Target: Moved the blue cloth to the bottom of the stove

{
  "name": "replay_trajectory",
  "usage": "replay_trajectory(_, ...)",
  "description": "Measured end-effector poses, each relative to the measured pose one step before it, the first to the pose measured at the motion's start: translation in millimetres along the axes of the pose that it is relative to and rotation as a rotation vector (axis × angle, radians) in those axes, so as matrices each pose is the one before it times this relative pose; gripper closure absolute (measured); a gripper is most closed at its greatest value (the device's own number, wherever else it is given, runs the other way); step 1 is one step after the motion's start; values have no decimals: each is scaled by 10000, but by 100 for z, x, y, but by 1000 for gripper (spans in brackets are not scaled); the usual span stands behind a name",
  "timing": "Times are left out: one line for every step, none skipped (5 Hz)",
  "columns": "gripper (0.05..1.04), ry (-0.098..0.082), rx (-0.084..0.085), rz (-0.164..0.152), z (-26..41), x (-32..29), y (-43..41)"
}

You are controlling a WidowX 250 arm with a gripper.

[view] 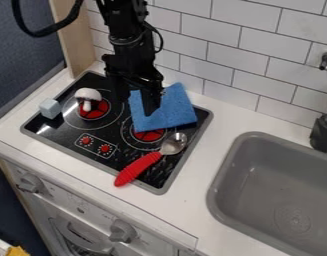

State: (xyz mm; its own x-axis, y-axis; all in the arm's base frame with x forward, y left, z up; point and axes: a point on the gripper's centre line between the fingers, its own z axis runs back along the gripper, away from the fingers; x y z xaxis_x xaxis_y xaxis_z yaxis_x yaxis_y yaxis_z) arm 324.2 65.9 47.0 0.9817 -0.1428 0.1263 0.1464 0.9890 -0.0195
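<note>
You're likely at the grasp: your black two-finger gripper (135, 106) stands spread at the blue square cloth (172, 109); pinch, then move it down the black stovetop (59, 134).

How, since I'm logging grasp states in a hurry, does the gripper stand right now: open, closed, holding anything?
Gripper: open, fingers apart over the blue cloth, not clamped shut on it; whether they touch it can't be told.

No readable text, label, brand, number or sign shows anywhere.
</note>
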Motion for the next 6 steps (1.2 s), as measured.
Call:
replay_trajectory(85,275,-133,40,-959,-337,-105)
replay_trajectory(85,-194,-84,87,57,804,216)
replay_trajectory(85,-201,111,73,-518,1024,1096)
replay_trajectory(85,-128,85,52,-2078,1816,834)
replay_trajectory(85,-33,60,-320,-1783,2086,-24)
replay_trajectory(85,-154,-109,-3,-1023,1493,-246)
